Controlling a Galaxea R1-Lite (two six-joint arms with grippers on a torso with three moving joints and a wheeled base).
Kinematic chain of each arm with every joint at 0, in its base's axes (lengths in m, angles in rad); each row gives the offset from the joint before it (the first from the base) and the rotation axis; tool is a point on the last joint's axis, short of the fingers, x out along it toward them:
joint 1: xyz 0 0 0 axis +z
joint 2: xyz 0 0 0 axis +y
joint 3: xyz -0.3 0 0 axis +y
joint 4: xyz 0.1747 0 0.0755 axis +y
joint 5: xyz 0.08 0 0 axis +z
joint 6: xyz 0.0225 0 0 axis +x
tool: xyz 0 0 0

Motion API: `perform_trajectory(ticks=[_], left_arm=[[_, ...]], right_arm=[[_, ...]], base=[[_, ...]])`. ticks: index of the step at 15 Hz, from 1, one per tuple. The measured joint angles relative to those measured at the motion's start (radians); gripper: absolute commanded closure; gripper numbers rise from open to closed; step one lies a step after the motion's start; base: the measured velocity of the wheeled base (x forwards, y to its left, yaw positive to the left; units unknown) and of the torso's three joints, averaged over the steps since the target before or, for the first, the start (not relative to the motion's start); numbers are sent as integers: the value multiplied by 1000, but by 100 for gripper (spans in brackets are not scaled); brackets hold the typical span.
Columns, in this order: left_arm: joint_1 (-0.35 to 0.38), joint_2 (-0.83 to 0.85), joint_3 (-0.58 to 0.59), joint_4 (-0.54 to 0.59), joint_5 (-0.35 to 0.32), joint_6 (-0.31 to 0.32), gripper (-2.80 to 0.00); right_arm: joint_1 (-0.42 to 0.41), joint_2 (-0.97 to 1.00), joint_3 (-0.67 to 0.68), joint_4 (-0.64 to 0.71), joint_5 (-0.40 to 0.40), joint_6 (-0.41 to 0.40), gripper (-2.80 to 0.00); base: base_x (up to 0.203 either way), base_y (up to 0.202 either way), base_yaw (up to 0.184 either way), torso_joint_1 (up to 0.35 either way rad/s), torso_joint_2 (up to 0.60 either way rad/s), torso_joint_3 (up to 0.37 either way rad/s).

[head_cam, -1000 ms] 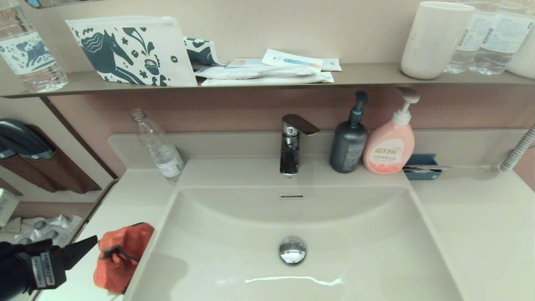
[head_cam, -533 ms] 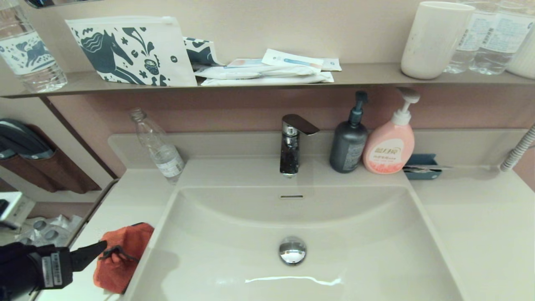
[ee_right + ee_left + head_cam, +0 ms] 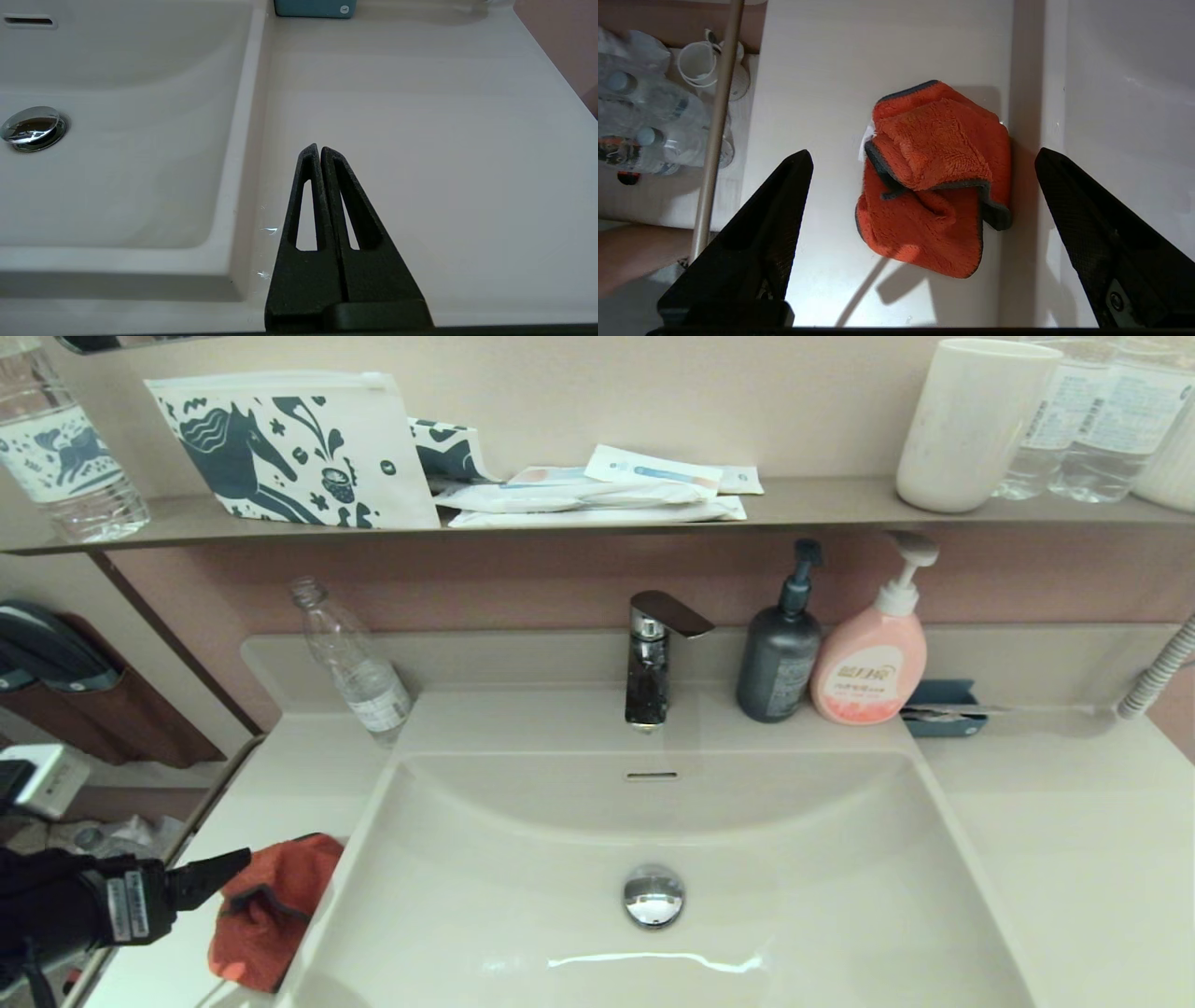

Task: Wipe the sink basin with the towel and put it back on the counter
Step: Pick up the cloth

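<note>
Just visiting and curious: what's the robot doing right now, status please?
Left end effector open above the towel, not touching. Towel bunched on the counter beside the sink basin. Right end effector shut, parked. Nothing in the way.

Left gripper (image 3: 924,158): matte black, textured triangular fingers (image 3: 756,242), one screw near a base. White label on black wrist. Right gripper (image 3: 320,151): same black, cut-out slots.

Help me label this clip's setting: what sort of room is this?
Most likely a bathroom vanity: an off-white sink basin with a chrome faucet, two pump soap bottles on the counter, and toiletry packets on a wall shelf.
</note>
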Motion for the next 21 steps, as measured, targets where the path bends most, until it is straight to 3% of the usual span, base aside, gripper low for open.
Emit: perform_trajectory(ticks=[11,16,21], left_arm=[[15,107,1,-9,-14,49,-280],[76,178,1,-74,-74,96,-280],[86,226,4,-80,-123,109,-280]], right_arm=[[0,0,0,0,0,0,0],[0,0,0,0,0,0,0],[0,0,0,0,0,0,0]], base=[[0,0,0,0,0,0],[0,0,0,0,0,0],[0,0,0,0,0,0]])
